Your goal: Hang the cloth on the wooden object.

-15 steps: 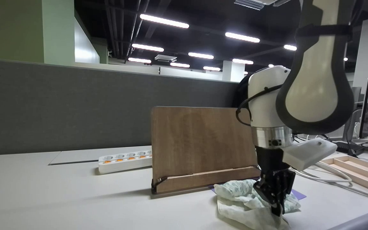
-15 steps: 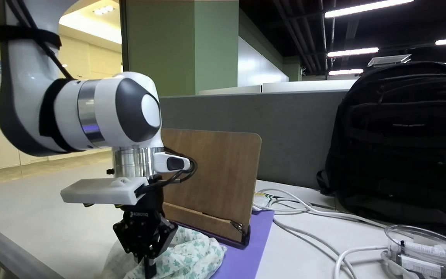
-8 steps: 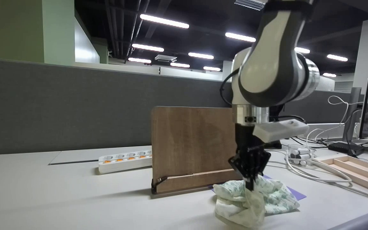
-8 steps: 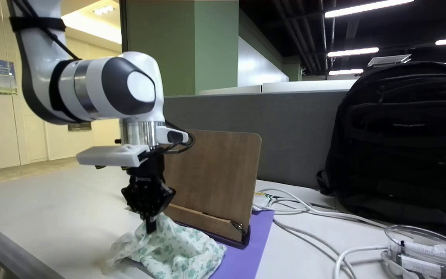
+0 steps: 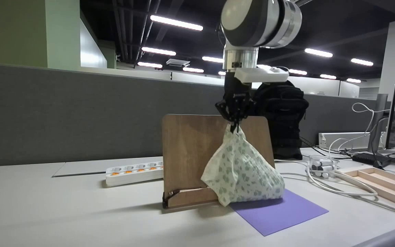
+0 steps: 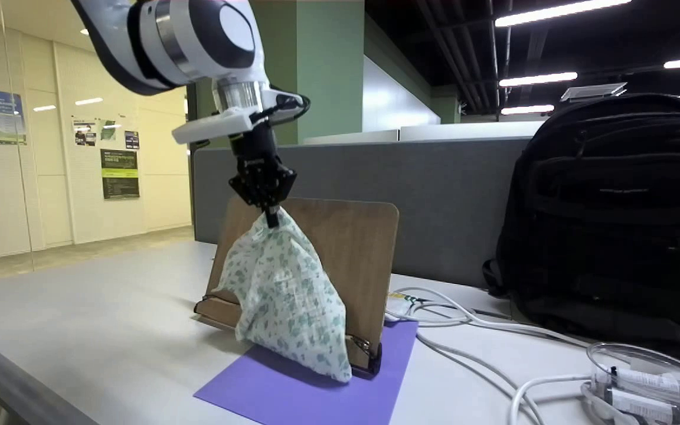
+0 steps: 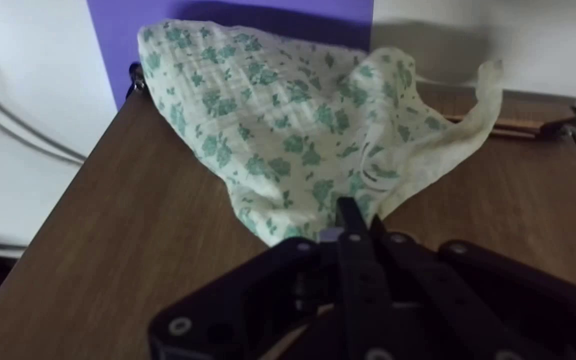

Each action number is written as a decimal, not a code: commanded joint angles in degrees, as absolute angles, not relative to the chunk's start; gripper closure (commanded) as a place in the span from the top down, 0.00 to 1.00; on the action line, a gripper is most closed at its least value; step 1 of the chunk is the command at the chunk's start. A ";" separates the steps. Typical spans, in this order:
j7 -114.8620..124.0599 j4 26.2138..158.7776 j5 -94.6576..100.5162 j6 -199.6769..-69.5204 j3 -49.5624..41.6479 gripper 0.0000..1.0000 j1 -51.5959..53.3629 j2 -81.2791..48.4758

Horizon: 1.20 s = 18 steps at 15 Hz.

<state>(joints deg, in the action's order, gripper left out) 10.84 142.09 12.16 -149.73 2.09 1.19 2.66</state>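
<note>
The cloth (image 5: 243, 171), pale cream with green flower prints, hangs gathered from my gripper (image 5: 234, 129), which is shut on its upper part. In an exterior view the cloth (image 6: 290, 295) hangs in front of the brown wooden board (image 6: 356, 254), its lower edge above the purple sheet. The board (image 5: 190, 151) stands upright and slanted, with its low ledge partly hidden by the cloth. The gripper tips are a little below the board's top edge, on its front side. In the wrist view the cloth (image 7: 278, 125) spreads out from the fingers, over the board (image 7: 143, 240).
A purple sheet (image 5: 279, 216) lies flat in front of the board. A white power strip (image 5: 134, 174) lies beside the board. A black backpack (image 6: 611, 236), white cables (image 6: 464, 354), a clear bowl (image 6: 653, 383) and a light wooden tray (image 5: 386, 187) are nearby. A grey partition (image 5: 81, 120) stands behind.
My gripper has risen with the cloth and moved toward the board. The cloth, crumpled on the table before, now hangs in the air, and the purple sheet beneath is uncovered.
</note>
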 commanded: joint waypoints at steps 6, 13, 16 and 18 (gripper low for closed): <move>20.58 129.21 12.86 -139.49 4.21 0.00 1.55 2.52; 34.02 127.96 17.85 -145.31 4.38 0.00 1.31 1.18; 37.39 127.96 17.92 -147.44 4.26 0.00 1.58 0.60; 34.91 128.12 15.72 -147.56 4.23 0.00 1.97 0.48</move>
<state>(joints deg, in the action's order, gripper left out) 33.98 129.63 16.79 -147.70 4.21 1.39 1.40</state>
